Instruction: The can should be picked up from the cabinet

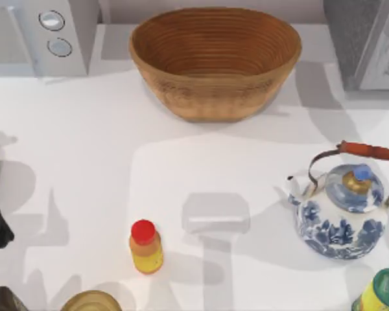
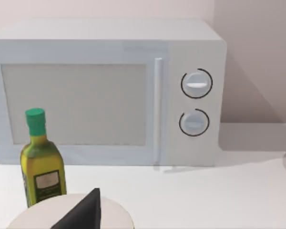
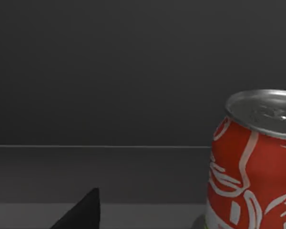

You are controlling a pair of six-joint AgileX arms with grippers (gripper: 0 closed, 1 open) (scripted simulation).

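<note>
Standing upright close before the right wrist camera is the red can [image 3: 252, 162], white script on its side and a silver top with a pull tab; it rests on a grey ledge with a dark wall behind it, which looks like the inside of the cabinet [image 3: 109, 71]; a dark fingertip [image 3: 83, 212] of the right hand pokes into that view's edge, apart from the can, and how wide that hand stands I cannot tell.

Seen from above, the white tabletop [image 1: 84, 142] carries a woven brown basket [image 1: 215, 61] at the back centre; a white microwave [image 1: 45, 35] with two round dials sits at the back left, a grey box-like unit [image 1: 363, 42] at the back right; a blue-and-white kettle [image 1: 340, 210] with a brown handle stands at the right; a small yellow bottle with a red cap [image 1: 145, 246] stands near the front centre; a green-topped bottle [image 1: 381, 291] sits at the front right corner.

The left wrist view faces the microwave [image 2: 109, 90] front; a green-capped oil bottle [image 2: 42, 162] stands before its door; a dark fingertip [image 2: 83, 212] of the left hand lies over a pale round object [image 2: 114, 214], and its spread I cannot tell either.
</note>
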